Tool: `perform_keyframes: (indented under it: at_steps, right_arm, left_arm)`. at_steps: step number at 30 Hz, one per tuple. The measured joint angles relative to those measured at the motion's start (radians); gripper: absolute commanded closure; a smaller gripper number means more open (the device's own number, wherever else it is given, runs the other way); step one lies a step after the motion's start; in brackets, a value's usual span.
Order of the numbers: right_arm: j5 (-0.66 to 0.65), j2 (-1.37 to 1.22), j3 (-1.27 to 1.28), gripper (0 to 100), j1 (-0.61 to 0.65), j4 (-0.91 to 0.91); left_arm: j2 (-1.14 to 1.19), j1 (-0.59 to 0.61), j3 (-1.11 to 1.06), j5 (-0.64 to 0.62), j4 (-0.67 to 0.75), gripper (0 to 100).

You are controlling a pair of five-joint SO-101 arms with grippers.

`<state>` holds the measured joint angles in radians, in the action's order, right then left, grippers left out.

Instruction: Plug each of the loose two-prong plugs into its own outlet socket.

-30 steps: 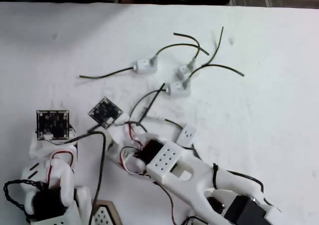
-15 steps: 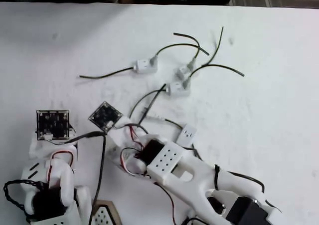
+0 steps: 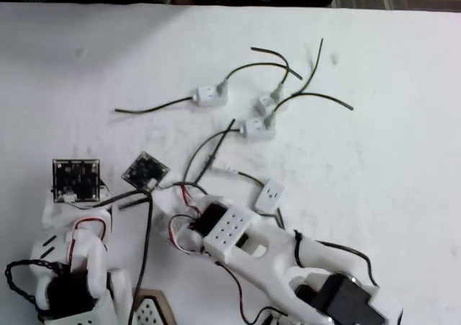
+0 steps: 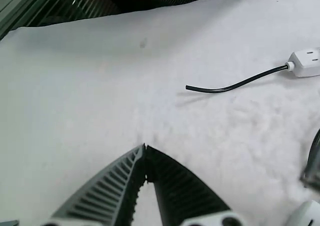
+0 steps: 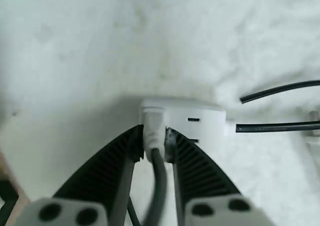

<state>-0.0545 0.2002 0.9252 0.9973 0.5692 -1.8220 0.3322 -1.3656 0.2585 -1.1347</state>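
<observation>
- clamping what, the right gripper (image 5: 153,137)?
- it is pinching a two-prong plug (image 5: 151,122), which is touching the outlet socket (image 5: 205,122) just ahead of its fingertips. the left gripper (image 4: 145,157) is sitting closed on nothing.

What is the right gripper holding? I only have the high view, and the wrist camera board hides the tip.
Observer: In the right wrist view, the right gripper is shut on a white two-prong plug.
Operator: Seated?
Observer: The plug touches the end of a white outlet socket. Its prongs are hidden, so I can't tell.
Operator: Left gripper?
Observer: In the left wrist view, the left gripper is shut on nothing, over bare table.
</observation>
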Motion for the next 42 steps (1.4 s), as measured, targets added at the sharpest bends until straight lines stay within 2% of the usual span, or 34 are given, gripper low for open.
perform_keyframes:
  at_steps: [11, 23, 35, 42]
  right_arm:
    - [-0.035, -0.049, -0.023, 98.1, 0.0, -0.023]
    - [-0.046, -0.118, -0.121, 98.1, -0.011, 0.066]
    - [-0.146, -0.187, -0.236, 98.1, -0.204, -0.049]
    - [-0.16, -0.328, -0.422, 98.1, -0.298, -0.094]
  left_arm:
    - [0.0, 0.0, 0.0, 0.0, 0.0, 98]
    - [0.0, 0.0, 0.0, 0.0, 0.0, 98]
    - [0.0, 0.0, -0.002, 0.0, 0.0, 98]
    - [0.0, 0.0, -0.003, 0.0, 0.0, 98]
